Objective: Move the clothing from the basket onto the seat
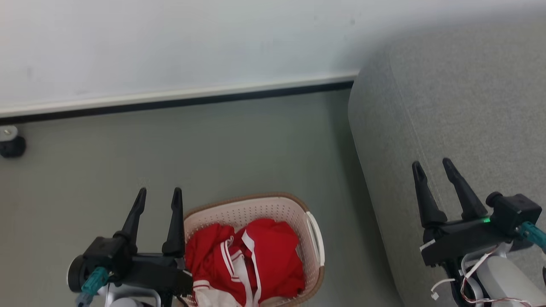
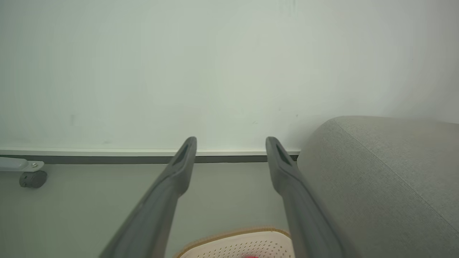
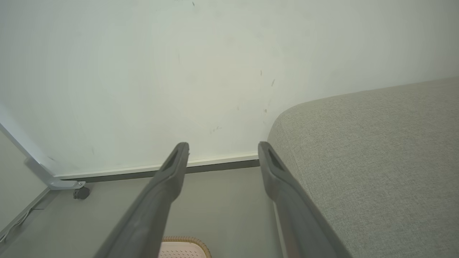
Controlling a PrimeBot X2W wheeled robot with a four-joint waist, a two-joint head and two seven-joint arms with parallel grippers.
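Red clothing (image 1: 256, 260) with white stripes lies bunched inside the cream perforated basket (image 1: 264, 209), which stands on the floor at the bottom centre of the head view. My left gripper (image 1: 158, 194) hovers open just left of the basket's rim, holding nothing. The grey seat (image 1: 460, 106) fills the right side. Over its front edge my right gripper (image 1: 431, 165) stands open and empty. The left wrist view looks past its open gripper (image 2: 231, 141) to the basket's far rim (image 2: 236, 234) and the seat (image 2: 376, 179). The right wrist view has its open gripper (image 3: 222, 147), the seat (image 3: 376, 161) and a bit of basket (image 3: 183, 247).
A pale wall with a white and dark baseboard (image 1: 179, 100) runs across the back. A small dark caster (image 1: 12, 145) on a white frame sits at the far left by the wall. Grey floor (image 1: 213, 149) lies between wall, basket and seat.
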